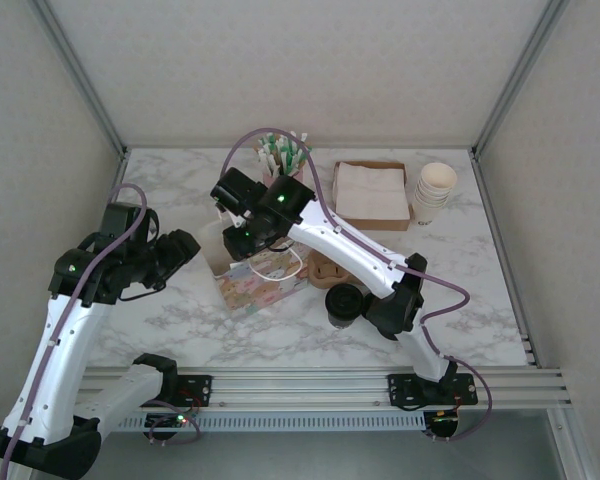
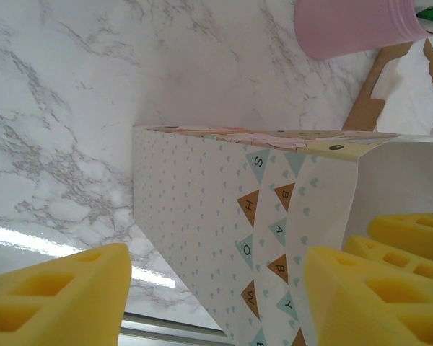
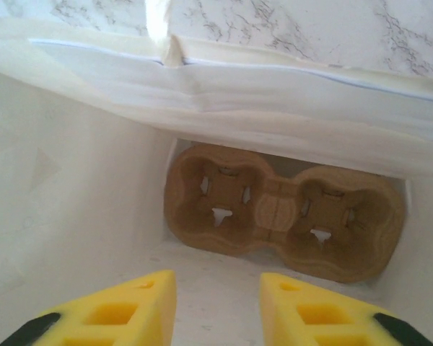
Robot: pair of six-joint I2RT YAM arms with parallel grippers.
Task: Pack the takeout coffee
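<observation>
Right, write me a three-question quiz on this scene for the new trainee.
1. True or false: the cup carrier already lies at the bottom of the gift bag.
2. Pick one: the right arm's fingers are A) shut on a napkin, B) open and empty over the inside of the bag, C) shut on a lid.
3. Fill in: the coffee cup to the right of the bag has a ___ lid.

Key: 1 true; 2 B; 3 black.
</observation>
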